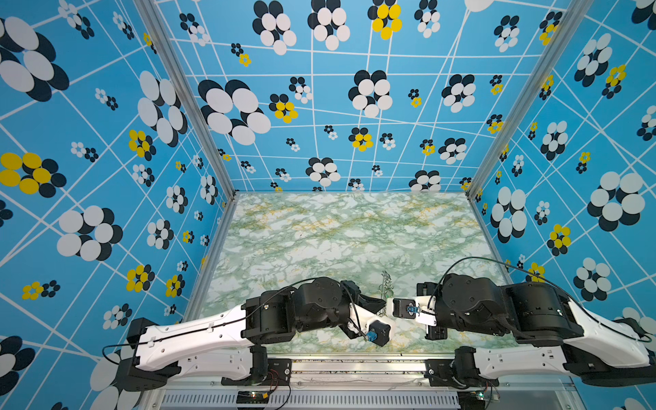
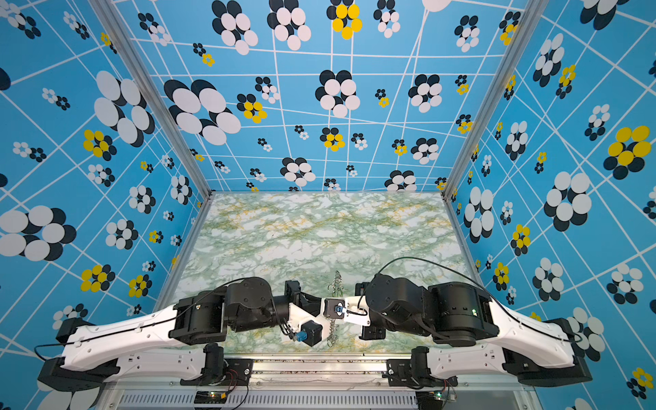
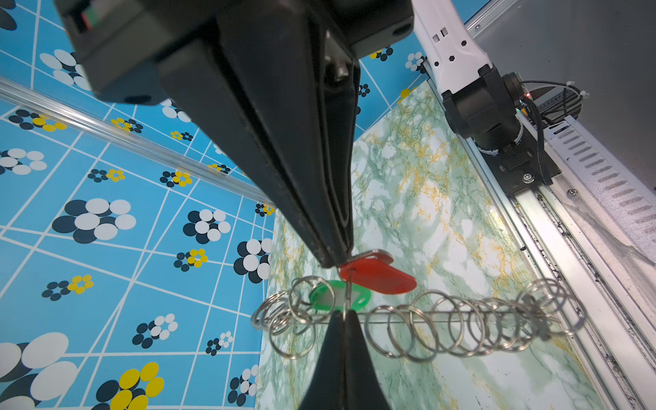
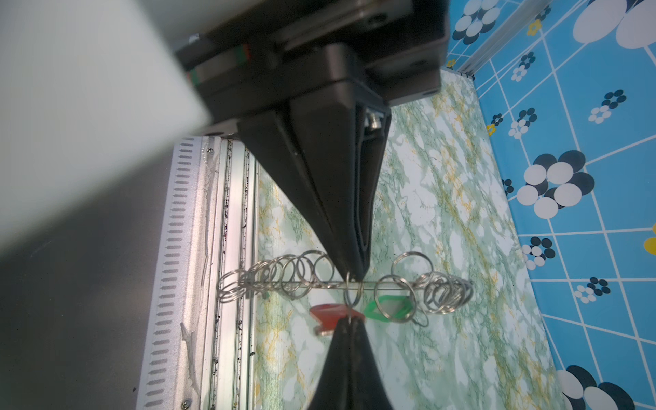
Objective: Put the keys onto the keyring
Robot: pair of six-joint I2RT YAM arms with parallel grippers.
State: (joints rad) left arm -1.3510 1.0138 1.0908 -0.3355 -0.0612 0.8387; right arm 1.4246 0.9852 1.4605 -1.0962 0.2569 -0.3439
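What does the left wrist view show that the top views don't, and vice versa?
Left wrist only: the red plastic key tag and green plastic key tag beside the thin grey keyring rod, and a wire ring running between the tips of the shut left gripper and shut right gripper. Top views only: the left arm and right arm end to end, and the green-veined marble tabletop back to its far edge. Shared: the keyring's silver wire rings, where the arms' ends meet.
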